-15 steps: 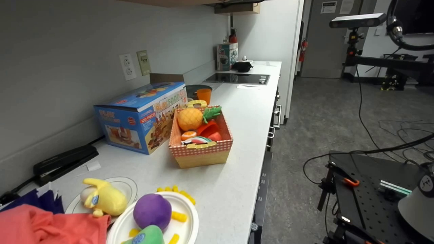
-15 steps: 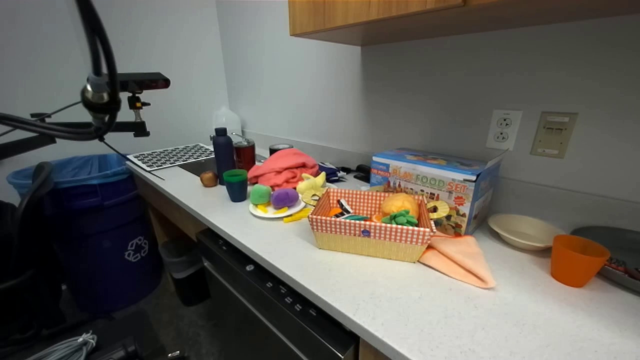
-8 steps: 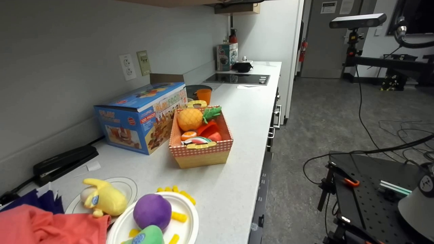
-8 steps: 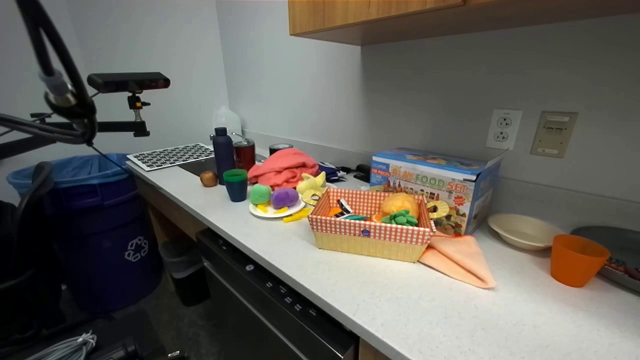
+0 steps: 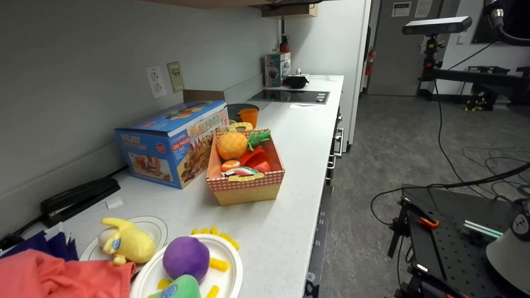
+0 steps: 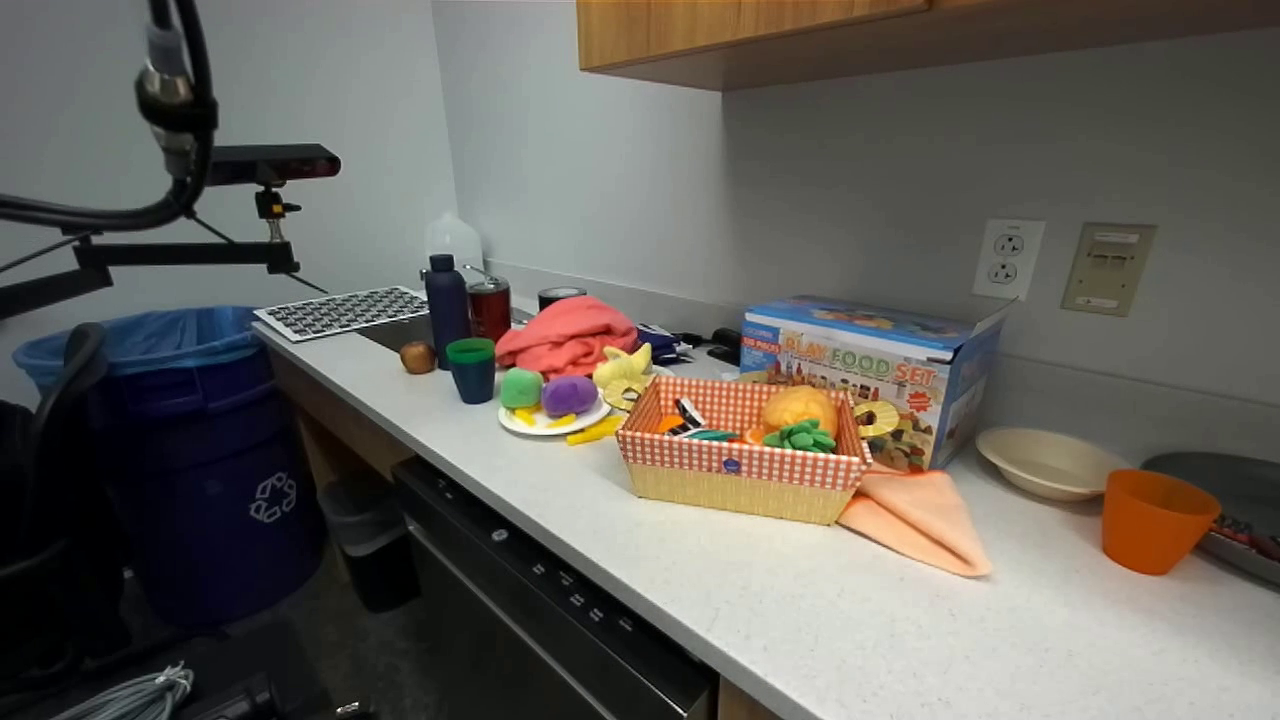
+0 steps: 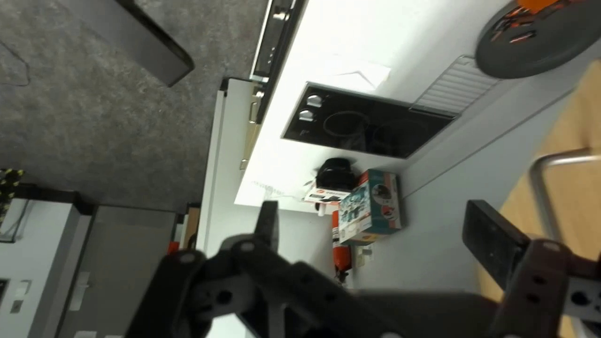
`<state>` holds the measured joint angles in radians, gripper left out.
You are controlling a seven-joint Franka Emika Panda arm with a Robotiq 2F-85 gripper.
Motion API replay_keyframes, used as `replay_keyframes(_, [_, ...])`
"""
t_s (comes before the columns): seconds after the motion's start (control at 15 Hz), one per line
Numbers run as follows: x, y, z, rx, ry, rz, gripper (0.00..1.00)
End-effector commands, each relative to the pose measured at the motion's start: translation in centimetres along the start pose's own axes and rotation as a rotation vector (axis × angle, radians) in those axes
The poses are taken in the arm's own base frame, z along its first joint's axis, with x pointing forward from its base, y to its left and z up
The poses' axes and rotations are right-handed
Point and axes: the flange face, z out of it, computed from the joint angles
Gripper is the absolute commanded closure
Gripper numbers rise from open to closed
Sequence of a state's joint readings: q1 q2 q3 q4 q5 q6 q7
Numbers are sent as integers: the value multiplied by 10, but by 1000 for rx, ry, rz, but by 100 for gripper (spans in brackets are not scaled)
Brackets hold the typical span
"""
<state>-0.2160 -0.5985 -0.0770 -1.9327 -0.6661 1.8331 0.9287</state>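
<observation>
My gripper is open in the wrist view, with its fingers wide apart and nothing between them. Behind the gap show a teal-and-white box, a red fire extinguisher and the wall, all at a distance. The gripper is outside both exterior views; only a black cable with a metal connector of the arm shows there. On the counter a checkered basket holds a plush pineapple and other toy food. A white plate bears a purple toy and a green toy.
A blue play food box stands beside the basket against the wall. An orange cup, a bowl and a peach cloth lie beyond. The wrist view shows a cooktop and a wooden cabinet close at the right.
The arm's cable and connector have shifted in both exterior views, ending higher than before. The basket, box, plate and toys have not moved.
</observation>
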Motion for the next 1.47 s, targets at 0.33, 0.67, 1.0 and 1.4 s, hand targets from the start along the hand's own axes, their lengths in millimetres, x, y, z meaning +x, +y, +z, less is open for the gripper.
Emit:
replay_keyframes(0.33, [-4,-33,-58,235,-100,-98,0])
replay_keyframes(0.67, [10,-50,-43,213,-14,-119,0])
replay_keyframes(1.0, [26,-69,-24,202,66,-123,0])
replay_keyframes(1.4, [35,-65,-14,69,144,-113,0])
